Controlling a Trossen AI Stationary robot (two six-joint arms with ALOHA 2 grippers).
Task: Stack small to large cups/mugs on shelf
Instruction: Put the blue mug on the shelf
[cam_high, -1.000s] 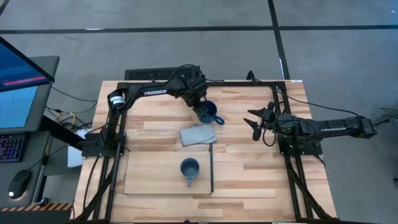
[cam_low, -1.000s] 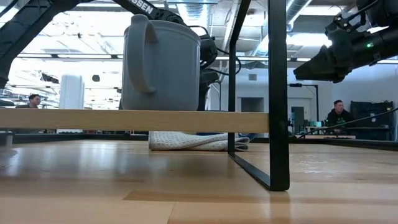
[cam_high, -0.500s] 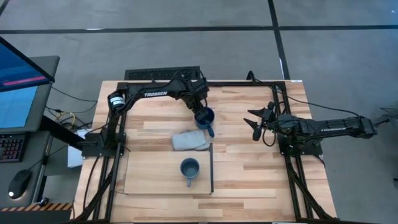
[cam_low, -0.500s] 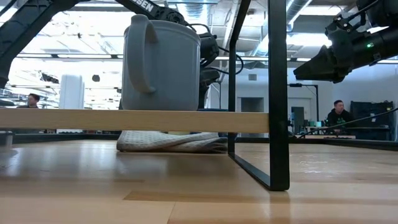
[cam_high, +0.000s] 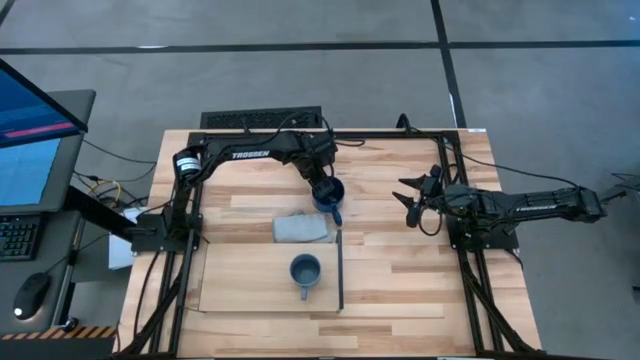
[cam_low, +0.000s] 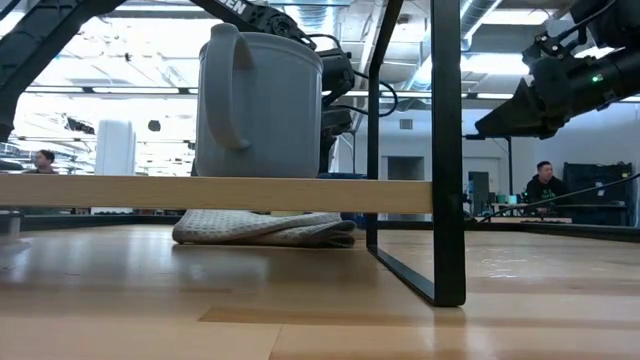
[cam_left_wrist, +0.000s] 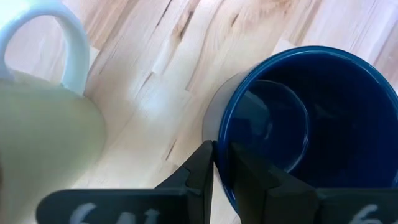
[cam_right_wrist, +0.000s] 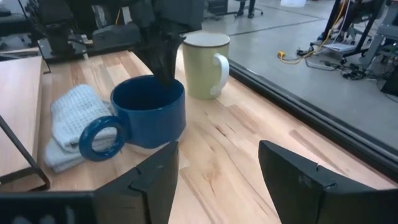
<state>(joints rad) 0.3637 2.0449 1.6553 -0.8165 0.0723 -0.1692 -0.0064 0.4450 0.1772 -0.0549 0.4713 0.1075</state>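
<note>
A wooden table seen from above, with two dark robot arms. The left gripper (cam_high: 322, 183) reaches over the far middle of the table and pinches the rim of a dark navy mug (cam_high: 329, 193) — one finger inside, one outside, as the left wrist view shows (cam_left_wrist: 214, 171). The navy mug sits on the tabletop with its handle pointing toward the shelf (cam_high: 240, 285), a pale plywood panel near the front edge. A small grey-blue mug (cam_high: 304, 270) stands on that shelf, handle toward the front. A folded grey cloth (cam_high: 301, 228) lies just beside the navy mug, between it and the shelf. A pale green mug (cam_right_wrist: 204, 56) stands on the table just behind the navy one. The right gripper (cam_high: 413, 197) hangs over the table's right side, well apart from the mugs — fingers spread wide.
</note>
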